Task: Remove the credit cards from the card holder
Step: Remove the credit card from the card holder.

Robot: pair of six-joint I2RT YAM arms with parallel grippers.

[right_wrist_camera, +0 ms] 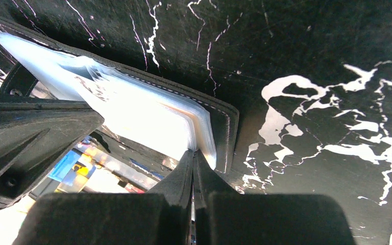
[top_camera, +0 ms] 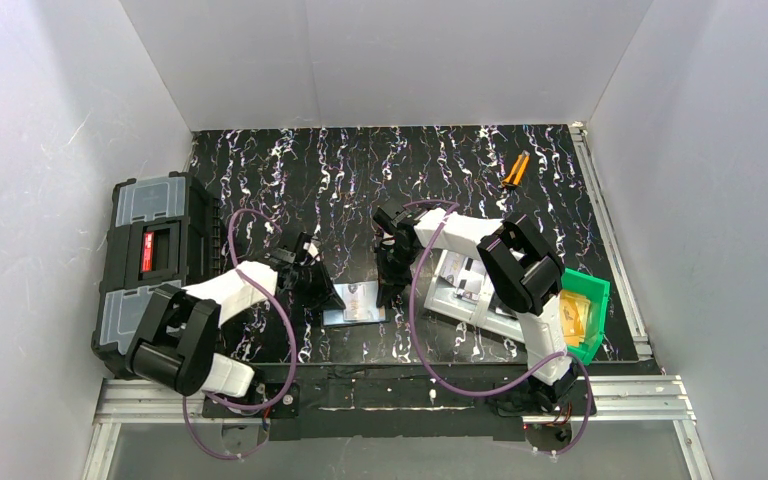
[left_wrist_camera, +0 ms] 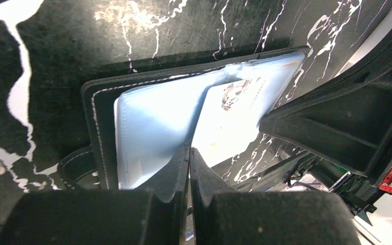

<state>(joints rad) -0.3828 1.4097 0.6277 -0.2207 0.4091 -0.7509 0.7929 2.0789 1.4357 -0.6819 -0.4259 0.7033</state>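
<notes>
Shows the card holder [top_camera: 358, 302] lying open and flat on the table [top_camera: 290, 170], near centre, right between the two arms. Finds the left gripper [left_wrist_camera: 189, 153] closed tight at the holder's near edge, apparently nipping a lifted flap of the glossy blue-grey sleeves [left_wrist_camera: 153, 122]. Finds the right gripper [right_wrist_camera: 194, 153] closed too, with tips at the opposite edge of the sleeve stack; cannot tell whether anything thin sits between them. Spots one of the credit cards [left_wrist_camera: 235, 115], pale with a dark emblem, seemingly tucked inside a sleeve.

Handling, as a judgement only:
- Treat the holder as light and floppy, likely to slide or lift off the table when tugged, so pin one side down.
- Expect slick, limp sleeves that bend rather than resist.
- Expect thin, stiff, light, slippery cards, snug in their pockets.
- Take hold at an exposed card edge, pinch across the flat faces, and pull straight along the pocket opening. Avoid twisting or grabbing sleeve plastic along with the card.
</notes>
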